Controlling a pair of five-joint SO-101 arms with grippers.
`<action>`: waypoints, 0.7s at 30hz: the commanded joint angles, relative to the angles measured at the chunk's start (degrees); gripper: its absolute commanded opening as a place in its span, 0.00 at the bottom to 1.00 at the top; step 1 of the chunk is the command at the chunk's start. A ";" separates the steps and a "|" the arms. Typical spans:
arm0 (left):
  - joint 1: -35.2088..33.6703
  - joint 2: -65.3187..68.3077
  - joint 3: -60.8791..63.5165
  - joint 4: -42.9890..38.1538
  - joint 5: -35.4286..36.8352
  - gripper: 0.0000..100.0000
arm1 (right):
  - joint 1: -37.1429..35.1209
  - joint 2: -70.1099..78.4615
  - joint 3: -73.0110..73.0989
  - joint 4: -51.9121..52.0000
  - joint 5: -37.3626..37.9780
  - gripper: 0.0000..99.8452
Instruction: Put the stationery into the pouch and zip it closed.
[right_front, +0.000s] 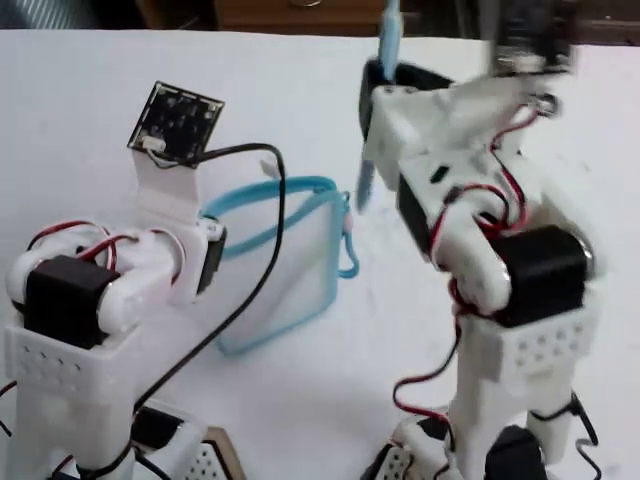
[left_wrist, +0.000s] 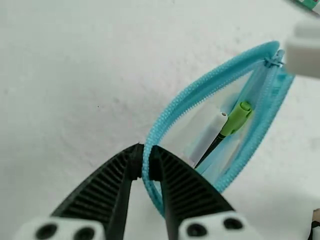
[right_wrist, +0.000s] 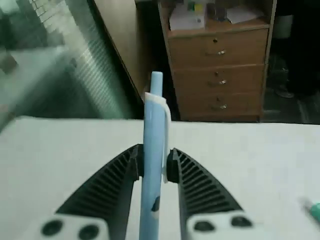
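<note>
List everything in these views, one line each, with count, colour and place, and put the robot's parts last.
pouch: one, clear with a light-blue zip edge, on the table between the arms, zip open
green-capped pen: one, green cap on a dark barrel, inside the pouch
white stick: one, white, inside the pouch beside the green-capped pen
blue pen: one, light blue with a white clip, upright in the right gripper
table: one, white, under the pouch and arms
chest of drawers: one, brown wood, beyond the table's far edge
left gripper: one, black fingers, shut on the pouch's zip edge
right gripper: one, black fingers, shut on the blue pen
</note>
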 joint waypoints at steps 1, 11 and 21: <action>-0.18 2.11 0.48 1.05 -0.35 0.02 | -0.48 -2.59 -1.93 -4.18 -7.03 0.02; -0.18 2.11 0.31 0.97 -0.44 0.02 | -4.79 -7.52 0.70 -4.97 -15.12 0.02; -0.18 2.11 0.57 0.97 -0.44 0.02 | -6.55 -21.49 36.66 -30.29 -12.13 0.02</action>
